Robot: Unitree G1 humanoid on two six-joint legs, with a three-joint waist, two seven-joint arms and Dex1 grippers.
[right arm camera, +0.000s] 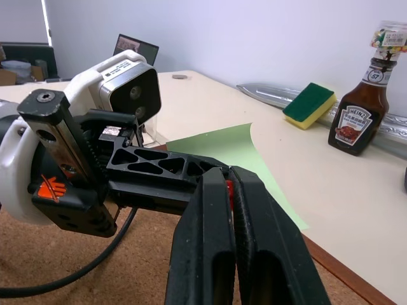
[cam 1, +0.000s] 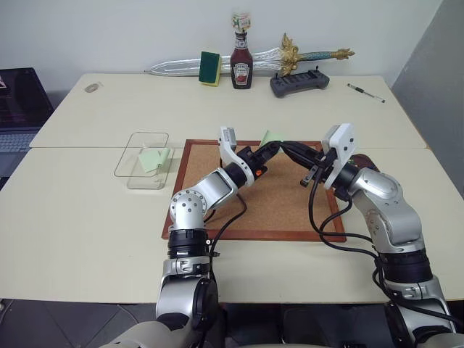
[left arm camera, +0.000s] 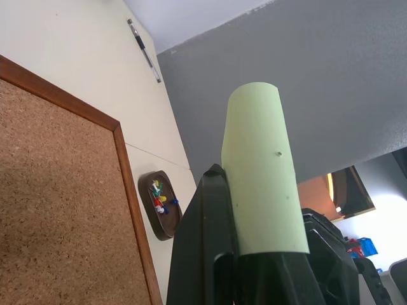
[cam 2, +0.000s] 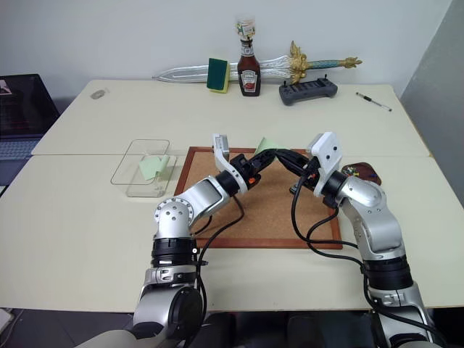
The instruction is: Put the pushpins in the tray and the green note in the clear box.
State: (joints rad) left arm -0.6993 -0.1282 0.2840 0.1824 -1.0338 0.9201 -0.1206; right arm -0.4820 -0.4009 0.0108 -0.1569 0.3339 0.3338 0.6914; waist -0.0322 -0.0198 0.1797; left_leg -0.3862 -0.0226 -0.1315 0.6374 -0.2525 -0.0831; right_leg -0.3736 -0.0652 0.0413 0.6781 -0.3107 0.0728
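While curled pale green note (left arm camera: 261,171) sits clamped in left pincer (cam 1: 270,150), right pincer (right arm camera: 230,190) pinching red-headed pushpin (right arm camera: 229,189), above grainy corkboard (cam 1: 275,210)

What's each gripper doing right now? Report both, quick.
Left gripper: shut on the green note.
Right gripper: shut; something small and red shows between its fingers.

pale green note (left arm camera: 261,171), reddish-brown tray (left arm camera: 160,219)

clear box (cam 1: 142,161) left of corkboard (cam 1: 283,210), tray (left arm camera: 159,204) right
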